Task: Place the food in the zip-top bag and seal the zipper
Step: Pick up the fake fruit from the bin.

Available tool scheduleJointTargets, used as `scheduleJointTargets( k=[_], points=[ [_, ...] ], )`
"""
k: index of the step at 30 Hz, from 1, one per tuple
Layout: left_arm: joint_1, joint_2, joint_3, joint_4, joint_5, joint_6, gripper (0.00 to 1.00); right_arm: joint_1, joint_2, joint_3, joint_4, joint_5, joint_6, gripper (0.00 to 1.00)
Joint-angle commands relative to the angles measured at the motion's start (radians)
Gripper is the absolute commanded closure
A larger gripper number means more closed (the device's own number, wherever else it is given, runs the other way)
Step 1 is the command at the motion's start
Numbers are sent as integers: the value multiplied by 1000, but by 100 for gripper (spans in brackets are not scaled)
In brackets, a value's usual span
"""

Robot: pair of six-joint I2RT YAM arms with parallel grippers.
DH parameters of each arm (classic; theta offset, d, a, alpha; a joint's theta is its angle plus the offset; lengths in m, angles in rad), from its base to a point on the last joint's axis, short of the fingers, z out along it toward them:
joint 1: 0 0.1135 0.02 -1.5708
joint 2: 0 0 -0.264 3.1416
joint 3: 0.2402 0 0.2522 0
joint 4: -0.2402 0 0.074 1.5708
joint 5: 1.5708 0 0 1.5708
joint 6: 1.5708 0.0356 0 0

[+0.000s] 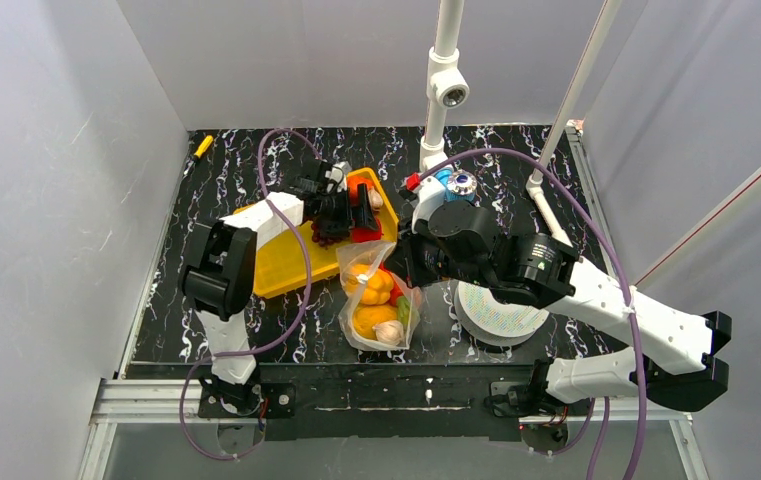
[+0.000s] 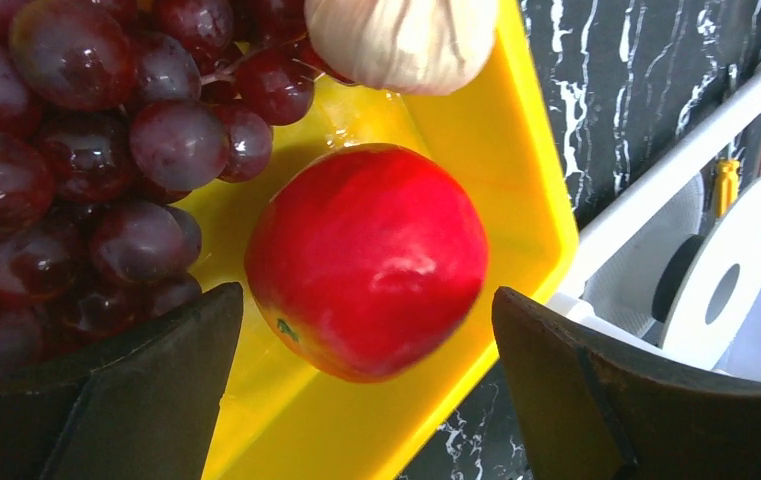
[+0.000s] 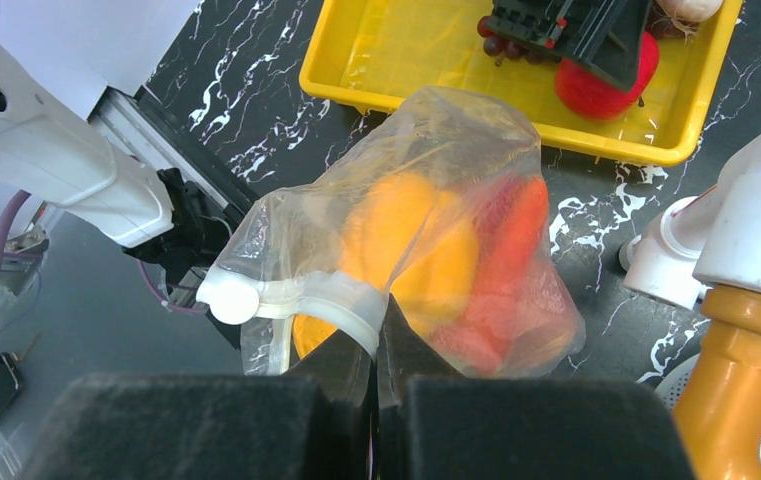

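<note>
Now L gripper (image 2: pixel 366 330) hangs jaws wide astride the apple (image 2: pixel 366 255) in the tray (image 2: pixel 516 150), prob. next to go. R gripper (image 3: pixel 376 340) is clamped on the bag (image 3: pixel 436 150) at its zipper (image 3: pixel 326 295), just beside the tray, holding the mouth up so food (image 3: pixel 426 250) can't spill.

top: overhead, far | wrists: close, forward-looking | shared: yellow tray (image 1: pixel 276 265) (all three)

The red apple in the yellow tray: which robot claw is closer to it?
Left. The left gripper hangs open with the red apple between its fingers. The right gripper is off the yellow tray, shut on the edge of the zip-top bag.
</note>
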Motion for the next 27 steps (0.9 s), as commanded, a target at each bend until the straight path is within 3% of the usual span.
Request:
scheduleJointTargets(
  k=[1,6,17,27],
  points=[
    [-16,21,-22,36,-6,15,3,-10,-48,-7,61,22,8,99],
    [-22,62,-20,36,9,24,13,-10,-49,-13,63,23,8,99],
    [-13,-49,-9,-20,-32,67,65,-10,-49,-23,70,23,12,99],
    [91,-348,-40,-154,-23,74,83,-10,-9,13,52,67,0,99]
  ],
)
